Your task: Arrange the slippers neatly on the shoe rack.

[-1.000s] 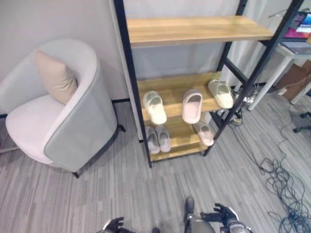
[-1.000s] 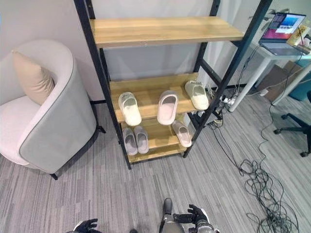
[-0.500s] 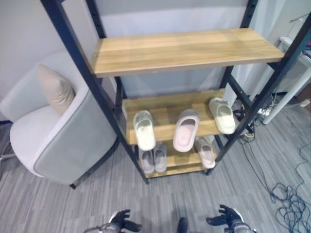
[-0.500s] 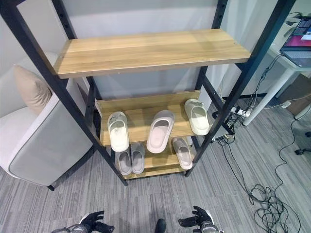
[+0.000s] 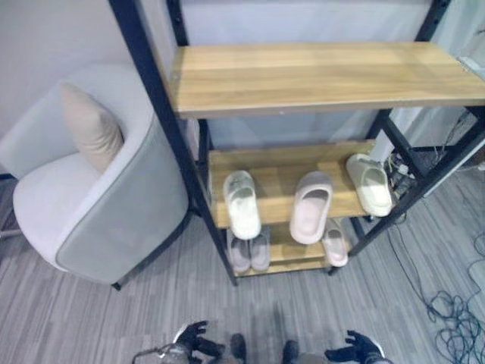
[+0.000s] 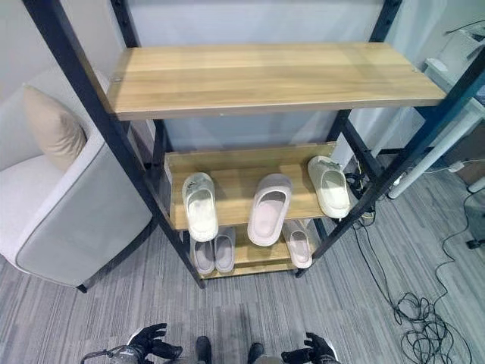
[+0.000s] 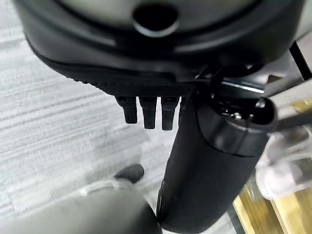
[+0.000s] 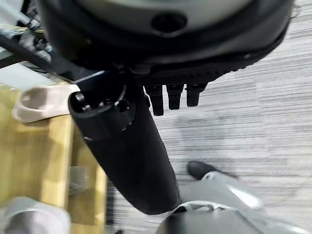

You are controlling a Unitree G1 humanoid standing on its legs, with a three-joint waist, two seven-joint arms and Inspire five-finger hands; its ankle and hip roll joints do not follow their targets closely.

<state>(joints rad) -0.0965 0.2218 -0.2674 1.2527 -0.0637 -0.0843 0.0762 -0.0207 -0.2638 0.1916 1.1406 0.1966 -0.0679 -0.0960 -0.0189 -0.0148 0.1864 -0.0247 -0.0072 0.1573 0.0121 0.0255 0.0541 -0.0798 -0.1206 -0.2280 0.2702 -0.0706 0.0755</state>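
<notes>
The black-framed shoe rack (image 5: 155, 114) has wooden shelves. On its middle shelf lie a white slipper (image 5: 241, 203), a pink slipper (image 5: 311, 206) and a cream slipper (image 5: 369, 184), spaced apart with heels toward me. The bottom shelf holds a grey pair (image 5: 248, 252) side by side and one pink slipper (image 5: 334, 244). My left hand (image 5: 193, 343) and right hand (image 5: 355, 349) hang low over the floor in front of the rack, both open and holding nothing. In the right wrist view the bottom-shelf pink slipper (image 8: 41, 102) shows past the thumb.
A grey armchair (image 5: 129, 212) with a beige cushion (image 5: 91, 125) stands close to the rack's left side. Black cables (image 6: 417, 322) lie on the floor at the right. A white table leg (image 6: 432, 163) stands behind the rack's right post. The top shelf (image 5: 318, 72) is bare.
The camera has moved, so the rack sits further right and larger in view. Both hands stay low at the bottom edge, empty. The slippers have not moved.
</notes>
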